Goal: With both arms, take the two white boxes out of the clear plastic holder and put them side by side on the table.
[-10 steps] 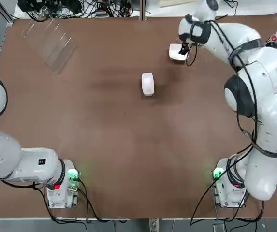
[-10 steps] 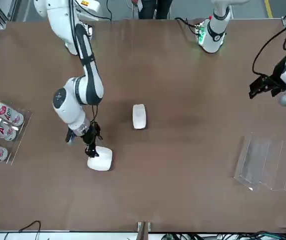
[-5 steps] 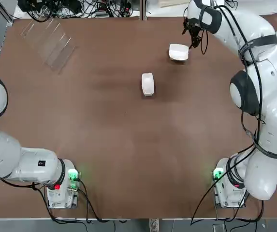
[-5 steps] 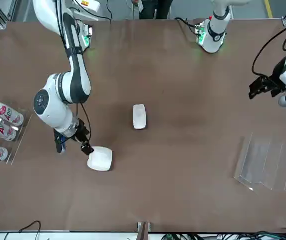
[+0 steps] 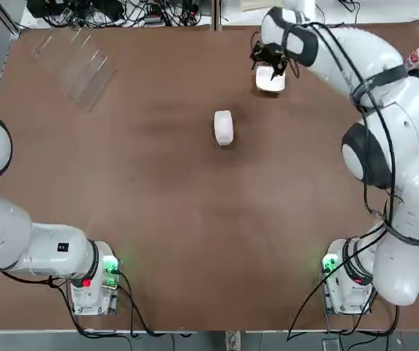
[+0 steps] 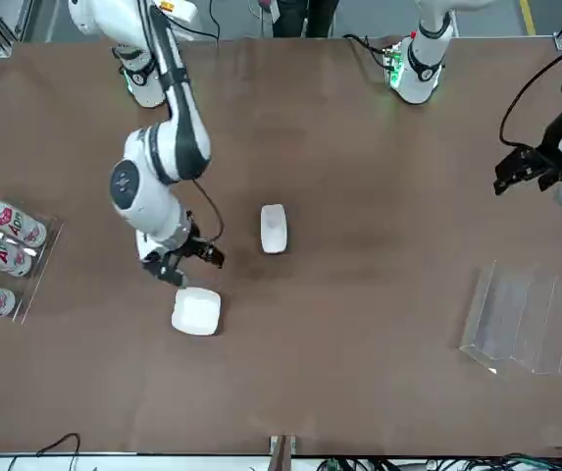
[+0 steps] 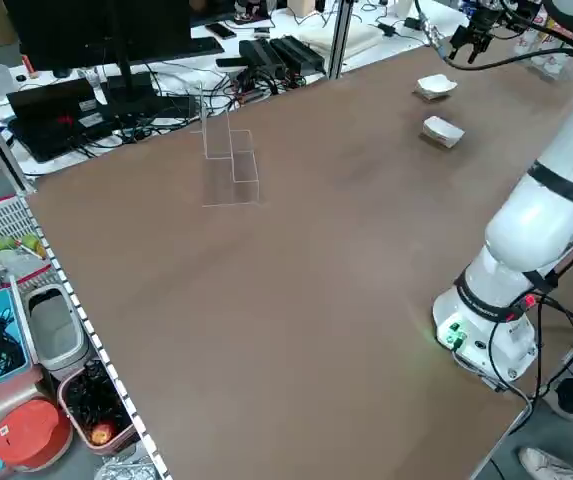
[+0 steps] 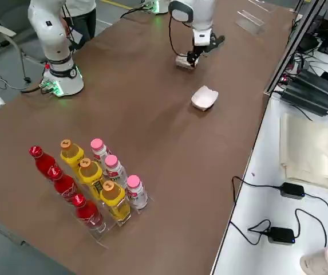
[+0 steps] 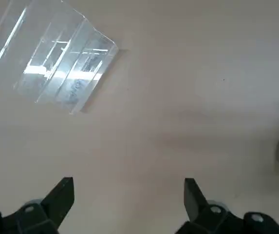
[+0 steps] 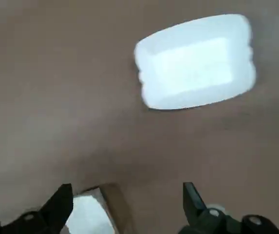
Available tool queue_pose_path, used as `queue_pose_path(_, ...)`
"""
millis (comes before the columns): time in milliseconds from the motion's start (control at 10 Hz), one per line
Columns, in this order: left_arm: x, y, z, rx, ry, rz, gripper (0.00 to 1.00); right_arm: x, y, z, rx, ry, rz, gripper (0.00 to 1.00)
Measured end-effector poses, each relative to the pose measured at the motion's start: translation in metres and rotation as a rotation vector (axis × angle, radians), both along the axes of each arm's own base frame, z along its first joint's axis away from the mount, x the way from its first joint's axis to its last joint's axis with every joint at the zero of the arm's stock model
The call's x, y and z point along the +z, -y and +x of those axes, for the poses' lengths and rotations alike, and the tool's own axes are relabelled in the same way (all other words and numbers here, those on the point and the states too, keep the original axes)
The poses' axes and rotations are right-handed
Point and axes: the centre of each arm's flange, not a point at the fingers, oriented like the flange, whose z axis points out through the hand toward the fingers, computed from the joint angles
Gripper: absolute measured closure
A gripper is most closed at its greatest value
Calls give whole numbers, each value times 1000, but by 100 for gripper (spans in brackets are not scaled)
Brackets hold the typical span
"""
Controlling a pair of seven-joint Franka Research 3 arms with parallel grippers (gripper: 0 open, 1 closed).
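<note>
While the two small, flat white boxes with rounded corners lie apart on the brown matte surface (image 5: 158, 190), the right arm's black jaws (image 5: 269, 55) hang spread and empty high above the table between the two boxes, holding nothing. Seen from the right wrist, the farther smooth box (image 10: 195, 61) lies flat beyond the spread black fingers (image 10: 56, 207), with the edge of the second box (image 10: 91, 216) showing between them, near one finger. From above, the second box (image 5: 224, 127) rests near the middle of the surface, nearer the robot than the jaws and well apart from the first. The see-through acrylic holder with slanted slots (image 5: 74, 62) sits at the far left corner, glossy and bare of boxes. The left arm's jaws (image 9: 128, 204) hover spread wide and empty over open surface, the ridged, glinting holder (image 9: 56, 61) beyond them and to one side.
</note>
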Motion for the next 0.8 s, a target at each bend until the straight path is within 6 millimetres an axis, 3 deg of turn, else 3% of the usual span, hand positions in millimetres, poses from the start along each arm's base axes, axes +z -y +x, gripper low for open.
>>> queue_pose_path(200,7,3,0,-7,14,-1,0,-5,-45,-20,76,74,13,0)
queue_pose_path(400,15,6,0,-12,31,-3,0,-36,-82,-53,140,155,5,0)
queue_pose_path(600,18,6,-1,-12,38,-3,0,-68,-91,-73,196,177,-21,0)
queue_pose_path(800,18,6,0,-11,38,-8,0,-78,-89,-79,211,202,-31,1)
